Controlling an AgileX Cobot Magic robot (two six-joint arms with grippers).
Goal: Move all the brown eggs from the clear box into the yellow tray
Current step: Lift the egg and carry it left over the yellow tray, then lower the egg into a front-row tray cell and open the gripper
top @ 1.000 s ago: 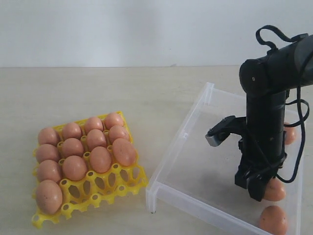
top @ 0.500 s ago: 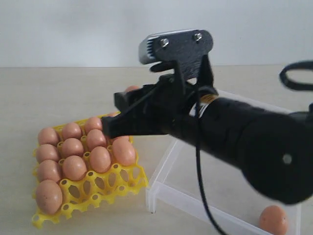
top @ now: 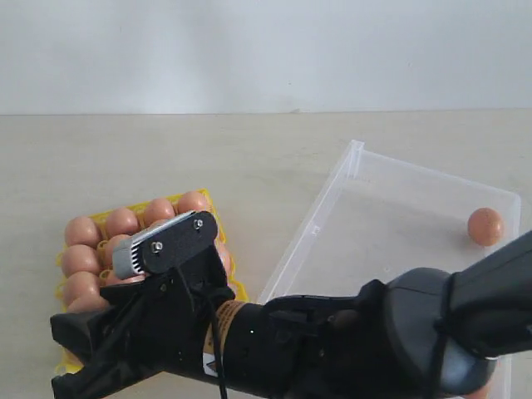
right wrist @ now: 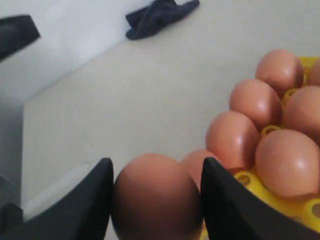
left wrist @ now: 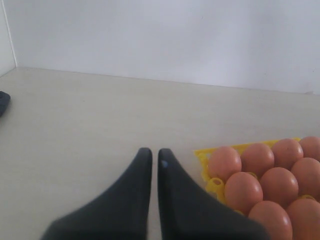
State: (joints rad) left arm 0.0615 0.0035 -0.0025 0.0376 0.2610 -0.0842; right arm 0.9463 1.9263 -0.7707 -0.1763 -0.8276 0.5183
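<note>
Right pincer [right wrist: 156,187] grips the held egg [right wrist: 155,202] between both fingers, at the edge of the tray [left wrist: 202,154]. It is just beside the seated eggs [right wrist: 232,137], which fill most of the cups. Left pincer [left wrist: 151,154] is closed and empty, over bare surface [left wrist: 75,115] near the tray's corner. A loose egg [top: 485,226] lies in the box [top: 316,224], well apart from both pincers.

Bright, soft, diffuse light; wall [top: 249,50] behind tray [left wrist: 204,154] washed pale. Shadows faint. Exterior view: arm [top: 349,349] over tray close to lens, black, detail lost. Right wrist view: egg [right wrist: 155,200] beside tray blurred; dull glare on tray eggs [right wrist: 285,160].
</note>
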